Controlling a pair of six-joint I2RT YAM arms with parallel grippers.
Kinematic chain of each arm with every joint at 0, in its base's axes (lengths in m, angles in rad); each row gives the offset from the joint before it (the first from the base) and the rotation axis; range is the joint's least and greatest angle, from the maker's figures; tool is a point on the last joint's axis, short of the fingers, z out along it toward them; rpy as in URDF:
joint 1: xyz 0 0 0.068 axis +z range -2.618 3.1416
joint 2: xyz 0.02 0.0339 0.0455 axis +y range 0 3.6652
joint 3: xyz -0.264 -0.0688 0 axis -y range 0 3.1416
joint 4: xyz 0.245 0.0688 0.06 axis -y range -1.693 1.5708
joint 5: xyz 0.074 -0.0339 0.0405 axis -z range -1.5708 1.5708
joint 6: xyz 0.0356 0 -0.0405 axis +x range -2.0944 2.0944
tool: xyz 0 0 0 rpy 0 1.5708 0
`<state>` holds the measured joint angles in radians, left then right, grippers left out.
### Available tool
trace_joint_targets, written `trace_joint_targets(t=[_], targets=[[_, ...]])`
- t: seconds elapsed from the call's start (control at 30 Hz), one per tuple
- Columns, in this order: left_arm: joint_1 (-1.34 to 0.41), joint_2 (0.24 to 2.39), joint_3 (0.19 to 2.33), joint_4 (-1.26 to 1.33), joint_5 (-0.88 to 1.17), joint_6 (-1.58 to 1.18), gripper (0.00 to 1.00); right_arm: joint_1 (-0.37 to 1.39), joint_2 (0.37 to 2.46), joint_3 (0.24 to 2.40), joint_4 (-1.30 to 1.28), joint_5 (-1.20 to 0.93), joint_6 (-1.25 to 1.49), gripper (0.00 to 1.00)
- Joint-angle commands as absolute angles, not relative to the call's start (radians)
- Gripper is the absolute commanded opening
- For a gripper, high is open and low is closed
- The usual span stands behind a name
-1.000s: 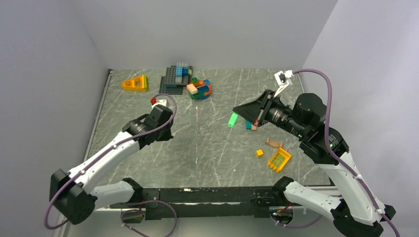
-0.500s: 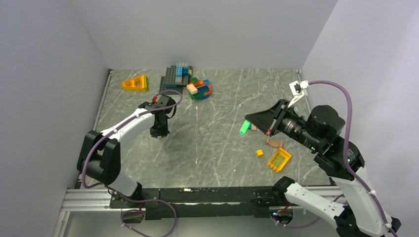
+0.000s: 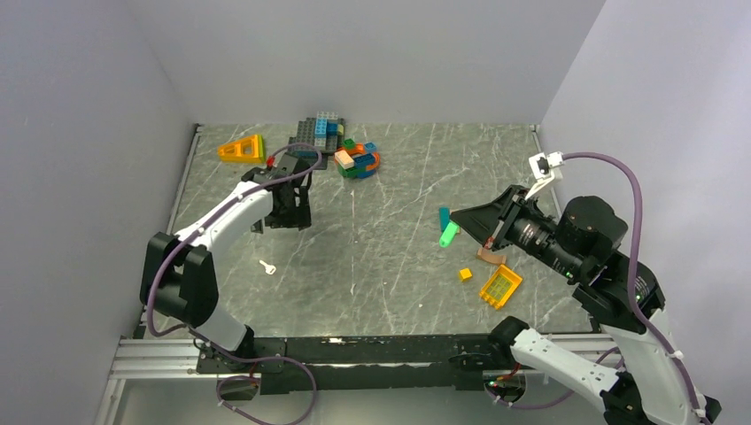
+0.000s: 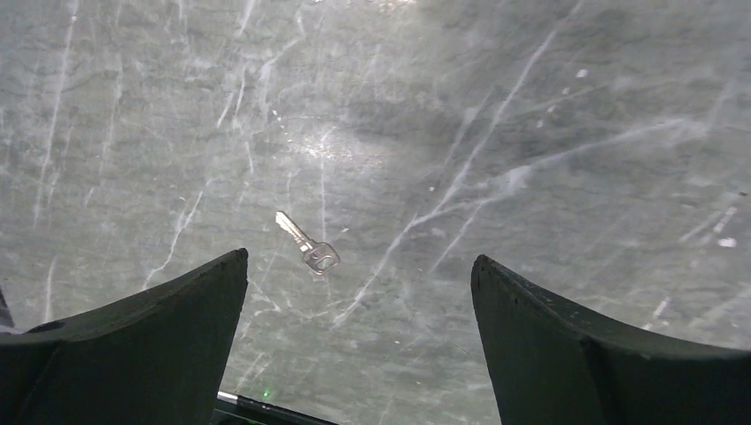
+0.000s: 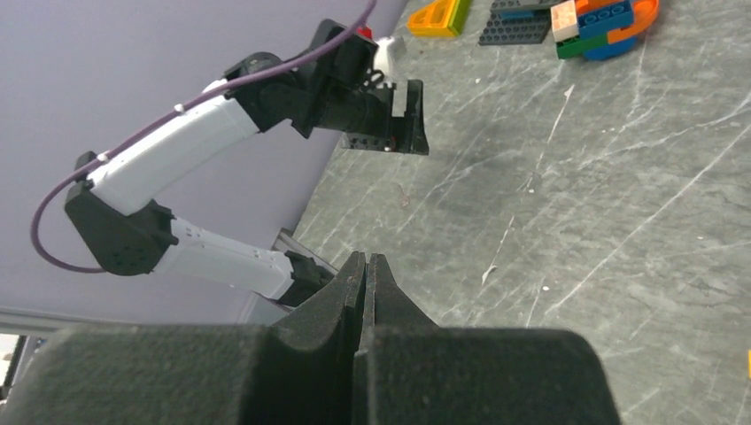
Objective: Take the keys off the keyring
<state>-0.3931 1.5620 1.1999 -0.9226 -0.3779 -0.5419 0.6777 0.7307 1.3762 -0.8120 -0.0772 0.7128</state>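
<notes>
One small key [image 4: 307,243] lies flat and free on the bench [image 3: 390,266], near its left edge and toward the near side, well apart from the toy bricks [image 3: 341,150] at the far edge. The left gripper [image 4: 359,266] hangs above the key with its jaws wide open and holds nothing. The right gripper [image 3: 453,215] is over the right half of the bench with its jaws pressed together. A green tag [image 3: 450,234] sits just under its tip, but I cannot tell if a ring is pinched there.

I judge the key to be light, stiff, thin metal, which can slip on the smooth stone. Because it lies flat, the best hold is probably across the wider head, with the fingers low on both edges.
</notes>
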Motion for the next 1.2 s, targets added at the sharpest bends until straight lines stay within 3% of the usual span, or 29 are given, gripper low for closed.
trace_joint_targets(t=[0.0, 0.33, 0.9, 1.17], targets=[[-0.392, 1.489, 1.254, -0.939, -0.308, -0.552, 0.99, 0.679, 0.759, 1.41, -0.838, -0.075, 0.679, 0.0], [-0.393, 1.254, 1.175, -0.911, -0.333, -0.522, 0.99, 0.679, 0.882, 1.346, -0.876, -0.162, 0.595, 0.0], [-0.389, 0.493, 0.585, -0.588, -0.297, -0.452, 0.99, 0.681, 1.138, 1.169, -0.797, -0.247, 0.594, 0.0], [-0.391, 0.344, 0.585, -0.585, -0.291, -0.381, 0.99, 0.681, 1.277, 1.168, -0.813, -0.227, 0.641, 0.0]])
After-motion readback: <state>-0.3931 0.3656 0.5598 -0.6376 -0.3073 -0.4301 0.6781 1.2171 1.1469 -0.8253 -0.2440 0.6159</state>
